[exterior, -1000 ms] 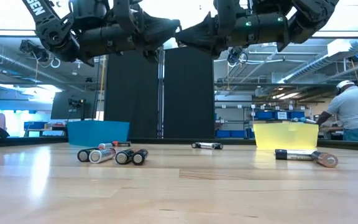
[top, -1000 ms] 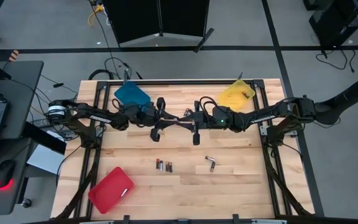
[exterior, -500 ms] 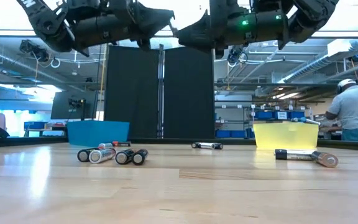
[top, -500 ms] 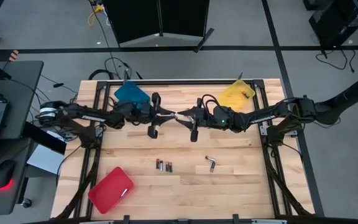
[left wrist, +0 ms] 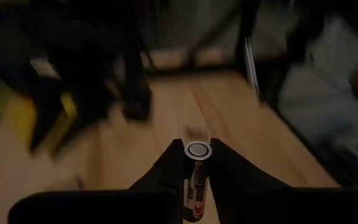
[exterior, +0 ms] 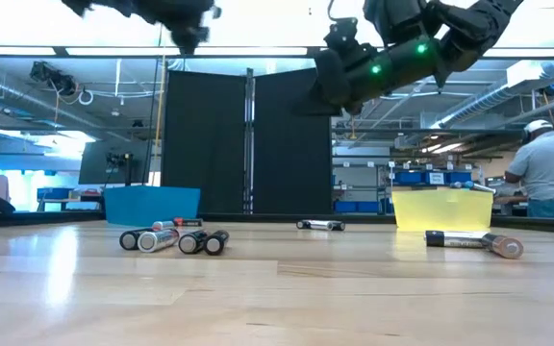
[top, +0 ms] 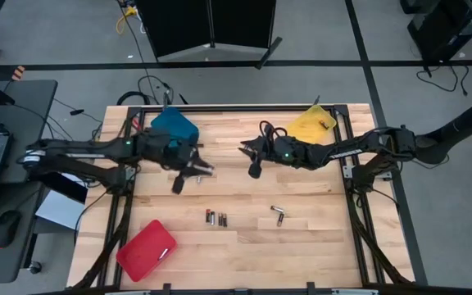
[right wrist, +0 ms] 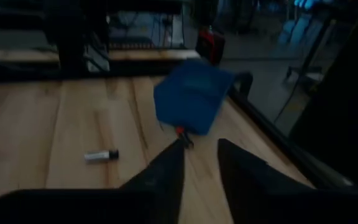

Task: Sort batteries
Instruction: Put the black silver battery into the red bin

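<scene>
My left gripper (left wrist: 197,146) hangs over the table's far left part (top: 207,169), shut on a dark battery (left wrist: 196,180) with a metal end. My right gripper (right wrist: 201,155) hovers over the far middle (top: 244,151), facing the left one, its fingers apart with nothing between them. Four batteries (top: 215,218) lie side by side on the wood at the middle and two more (top: 277,213) to their right. Another battery (right wrist: 101,155) lies near the blue tray (top: 174,124). My left gripper pinches the battery's long sides (left wrist: 195,171) between its two fingers. The battery lies along the fingers, its round metal end (left wrist: 199,149) at their tips. The fingers point nearly level toward the table's right. The battery is lifted clear of the table.
A yellow tray (top: 312,124) with a battery inside stands at the far right, a red tray (top: 146,248) with one at the near left. The near half of the wooden table (top: 244,262) is mostly bare. A person (exterior: 551,173) works beyond the table's right end.
The two grippers met tip to tip over the far middle and have parted. My left gripper has drawn back toward the table's left edge, risen and tipped down a little. My right gripper has sunk and tipped down a little.
</scene>
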